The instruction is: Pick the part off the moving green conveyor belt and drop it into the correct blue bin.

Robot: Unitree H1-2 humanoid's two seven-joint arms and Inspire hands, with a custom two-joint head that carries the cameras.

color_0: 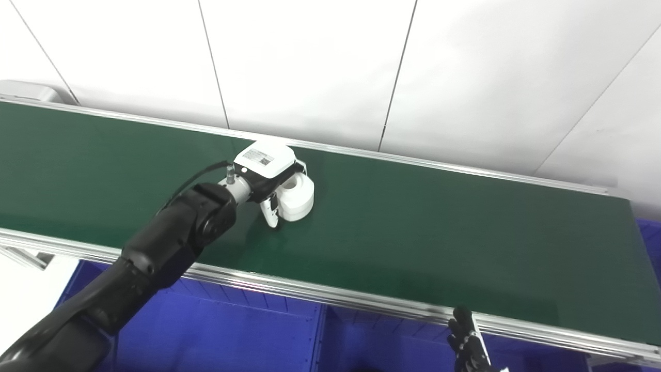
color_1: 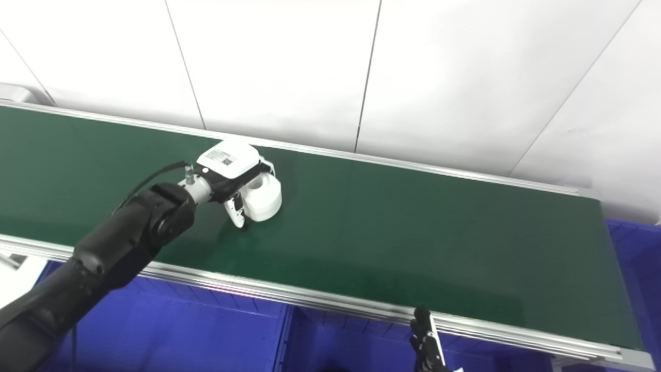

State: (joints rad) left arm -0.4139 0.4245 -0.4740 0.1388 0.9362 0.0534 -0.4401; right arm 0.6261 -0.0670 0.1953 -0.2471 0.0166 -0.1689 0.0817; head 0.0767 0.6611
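A white, short cylindrical part (color_0: pixel 298 195) with a hole in its top stands on the green conveyor belt (color_0: pixel 439 232), left of the middle. My left hand (color_0: pixel 268 178), white with a black arm, reaches over the belt and wraps around the part. Its thumb (color_0: pixel 270 212) presses the near-left side, and its fingers curl behind the far side, mostly hidden. The part's base still touches the belt. Only the dark fingertips of my right hand (color_0: pixel 467 343) show at the bottom edge, below the belt's front rail. They point upward and hold nothing.
Blue bins (color_0: pixel 232 330) sit below the belt's front rail (color_0: pixel 310 292), split by a divider (color_0: pixel 320 336). Another blue bin (color_0: pixel 651 248) lies past the belt's right end. A white panelled wall rises behind the belt's back rail.
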